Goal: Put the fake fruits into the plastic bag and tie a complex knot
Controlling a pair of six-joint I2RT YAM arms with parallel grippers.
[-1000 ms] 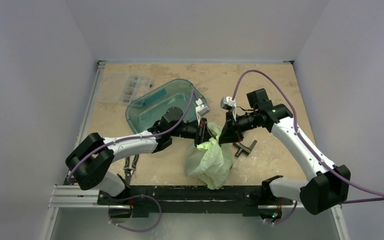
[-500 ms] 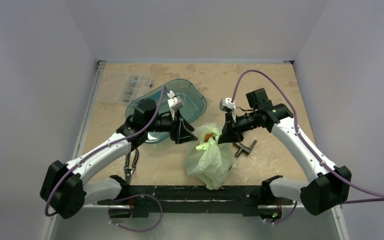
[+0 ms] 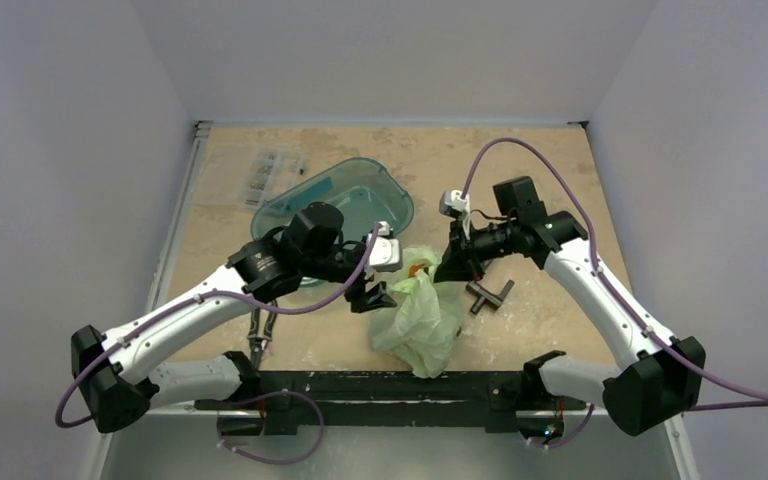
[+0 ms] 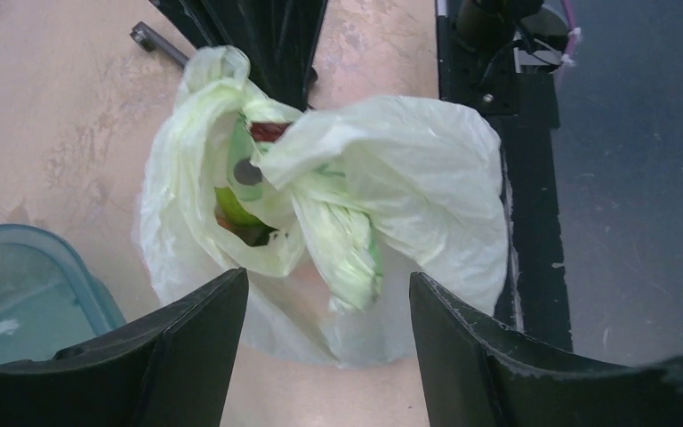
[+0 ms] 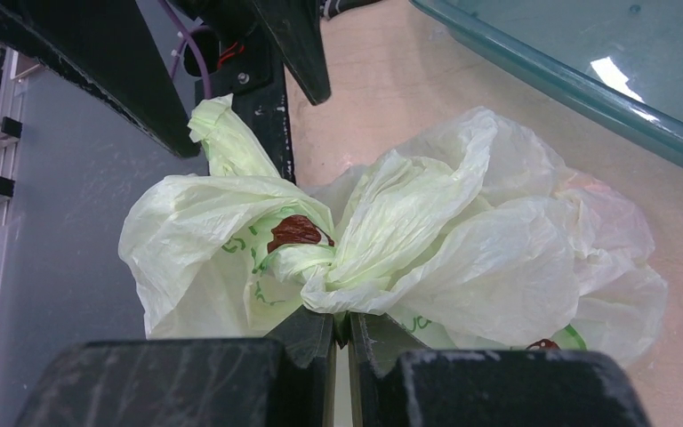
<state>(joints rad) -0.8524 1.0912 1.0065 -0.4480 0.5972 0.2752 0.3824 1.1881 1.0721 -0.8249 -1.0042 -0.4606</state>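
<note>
The right jaws are pinching a fold of the bag (image 3: pixel 422 318), which is lying on the tabletop (image 3: pixel 520 170) between the arms with fruits (image 3: pixel 419 270) showing inside, while the left jaws are hovering wide and empty beside it, so filling seems done and knotting barely begun.

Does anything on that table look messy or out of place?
Nothing has spilled. The plastic bag sits crumpled, its mouth gaping with fruit peeking out. A small black T-shaped piece lies loose beside it.
</note>
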